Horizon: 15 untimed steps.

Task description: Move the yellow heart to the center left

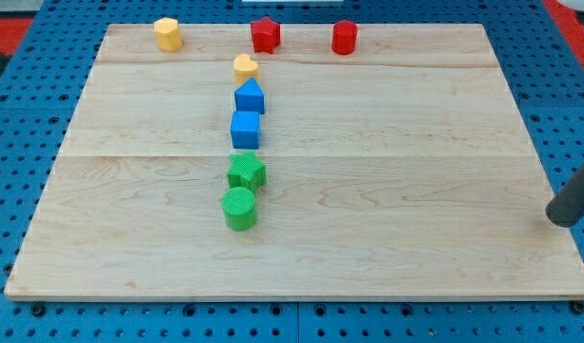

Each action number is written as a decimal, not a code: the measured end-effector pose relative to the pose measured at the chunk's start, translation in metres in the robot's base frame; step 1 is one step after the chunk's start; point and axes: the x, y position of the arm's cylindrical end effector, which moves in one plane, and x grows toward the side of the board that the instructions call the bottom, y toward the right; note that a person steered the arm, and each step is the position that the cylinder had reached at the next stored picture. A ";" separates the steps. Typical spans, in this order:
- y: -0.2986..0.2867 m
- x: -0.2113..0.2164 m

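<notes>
The yellow heart [245, 67] lies near the view's top, a little left of the middle, touching the top of a blue pointed block [250, 96]. Below that stand a blue cube [245, 129], a green star-like block [246, 172] and a green cylinder [239, 208], making a column. My tip [561, 218] is at the view's right edge, at mid height, far to the right of and below the yellow heart and touching no block.
A yellow hexagonal block [168, 33] sits at the view's top left. A red star [265, 34] and a red cylinder [344, 37] stand along the top edge. The wooden board [415, 191] lies on a blue pegboard.
</notes>
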 end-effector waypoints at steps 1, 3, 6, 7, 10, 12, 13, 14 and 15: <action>0.002 -0.003; -0.016 -0.136; -0.273 -0.212; -0.301 -0.217; -0.369 -0.249; -0.437 -0.249; -0.437 -0.249; -0.433 -0.241; -0.431 -0.237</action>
